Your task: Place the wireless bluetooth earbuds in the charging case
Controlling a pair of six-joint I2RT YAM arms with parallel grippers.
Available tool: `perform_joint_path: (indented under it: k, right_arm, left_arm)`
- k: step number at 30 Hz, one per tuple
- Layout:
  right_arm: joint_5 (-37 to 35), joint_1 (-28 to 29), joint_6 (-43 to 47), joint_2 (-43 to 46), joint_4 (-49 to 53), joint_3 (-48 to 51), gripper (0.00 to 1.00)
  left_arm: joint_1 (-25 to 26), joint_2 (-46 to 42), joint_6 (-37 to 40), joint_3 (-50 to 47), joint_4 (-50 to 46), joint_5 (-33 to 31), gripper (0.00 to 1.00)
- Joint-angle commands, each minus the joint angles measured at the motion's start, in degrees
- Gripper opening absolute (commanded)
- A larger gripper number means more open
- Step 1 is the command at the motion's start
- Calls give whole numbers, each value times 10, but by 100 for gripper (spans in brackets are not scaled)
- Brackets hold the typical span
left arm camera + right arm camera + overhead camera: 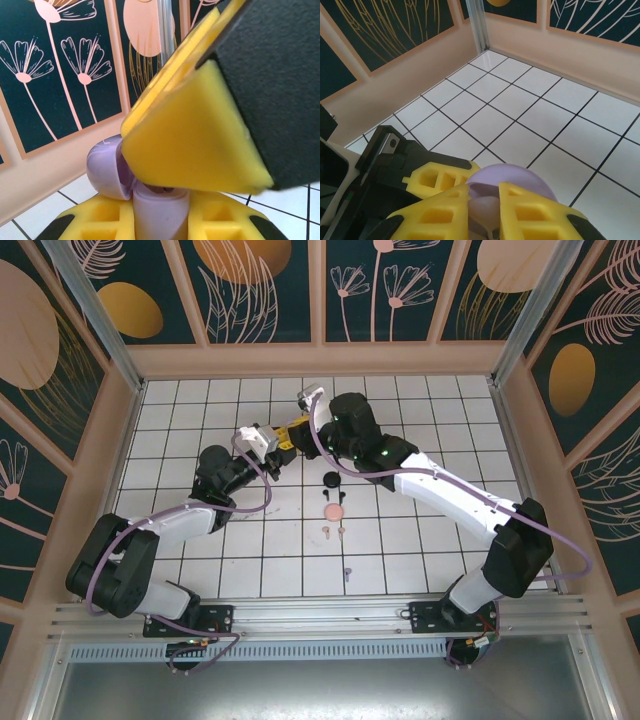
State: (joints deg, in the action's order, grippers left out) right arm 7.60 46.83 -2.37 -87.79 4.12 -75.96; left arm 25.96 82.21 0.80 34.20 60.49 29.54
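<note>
Where the arms meet in the top view, the left gripper (283, 446) and right gripper (297, 426) stand tip to tip, while a black case (331, 481), a pink case (333, 510), two pink earbuds (334, 532) and a purple earbud (347, 572) lie apart on the bench (420, 560). From the left wrist, the left gripper (160, 226) clamps an open purple charging case (159, 207). From the right wrist, another purple earbud sits between the right gripper's (485, 200) narrow-set fingers; I cannot tell whether they grip it.
</note>
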Motion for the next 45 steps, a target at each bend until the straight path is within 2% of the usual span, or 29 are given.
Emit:
perform_joint_path:
  k: [1, 5, 11, 14, 21, 27, 31, 36, 40, 45]
  right_arm:
    - [12, 9, -23, 3, 52, -12, 31]
    - [-10, -3, -57, 3, 67, -55, 51]
    - [10, -25, -104, 23, 68, -89, 67]
    - [27, -36, -128, 37, 58, -89, 71]
    - [37, -57, -166, 49, 66, -96, 72]
    - [-25, -66, -202, 71, 118, -69, 72]
    - [-61, -66, -240, 101, 193, -12, 71]
    - [-65, -63, -305, 152, 234, 118, 68]
    - [-70, -35, -373, 179, 249, 217, 67]
    - [-105, 48, -458, 169, 276, 280, 66]
  left_arm:
    - [6, -13, -9, 21, 73, 4, 0]
    - [6, -11, -12, 12, 82, -3, 0]
    - [6, -9, -19, 2, 95, -10, 0]
    - [6, -8, -22, -1, 100, -10, 0]
    - [6, -8, -25, -2, 103, -11, 0]
    - [6, -11, -26, -1, 99, -30, 0]
    - [6, -16, -22, -12, 105, -54, 0]
    - [6, -19, -36, -27, 125, -91, 0]
    - [6, -29, -47, -37, 127, -106, 0]
    - [6, -45, -51, -57, 128, -109, 0]
